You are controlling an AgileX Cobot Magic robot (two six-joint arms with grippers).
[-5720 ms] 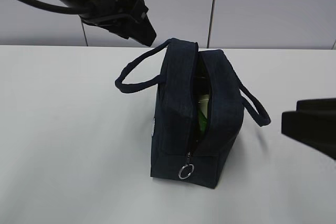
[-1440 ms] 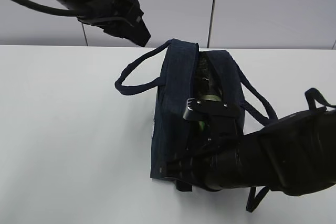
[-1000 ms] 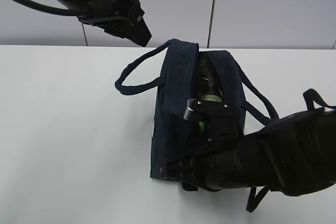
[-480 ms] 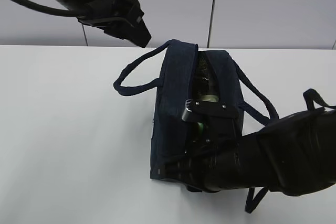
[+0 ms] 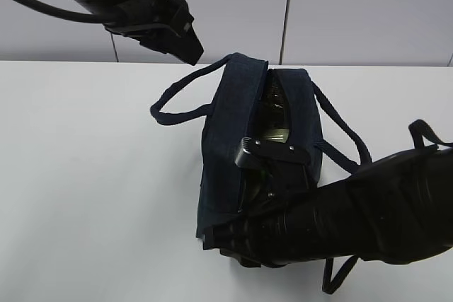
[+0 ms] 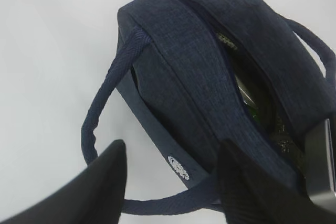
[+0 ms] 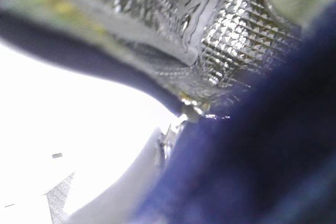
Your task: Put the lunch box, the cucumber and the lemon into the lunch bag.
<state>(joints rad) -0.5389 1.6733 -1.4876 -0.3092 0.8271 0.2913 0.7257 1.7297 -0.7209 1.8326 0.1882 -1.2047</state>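
Navy fabric: the lunch bag (image 5: 241,139) stands on a white bench (image 5: 85,175), its top seam parted along the middle, two loop handles splayed to either side.

Contents: through the gap, glimpses of pale sage green, likely the lunch box (image 5: 277,134), and a sliver of dark green in the left wrist view that may be the cucumber (image 6: 251,113). No lemon can be made out; it may lie hidden inside.

Right hand: the right hand (image 5: 265,175) sits at the near end of the bag, low by the zipper's start. Its jaws are clenched; the right wrist view shows only blurred navy cloth, silvery lining (image 7: 231,40) and a small glint of metal, so whether the pull is truly pinched cannot be told.

Left hand: the left hand (image 6: 170,182) hovers above and behind the bag with fingers parted, holding nothing, clear of the near handle.

Stage, as judged: packing looks done and closing the zipper appears to be in hand.

Risk, slipping: if only cloth is pinched, the pull would stay put and the grip slide off.

Risk, dragging: nothing pins the bag, so a tug along the seam could skid or tip it across the bench.

Risk, jamming: the lining or the box's lid edge stands close under the seam and could catch the slider.
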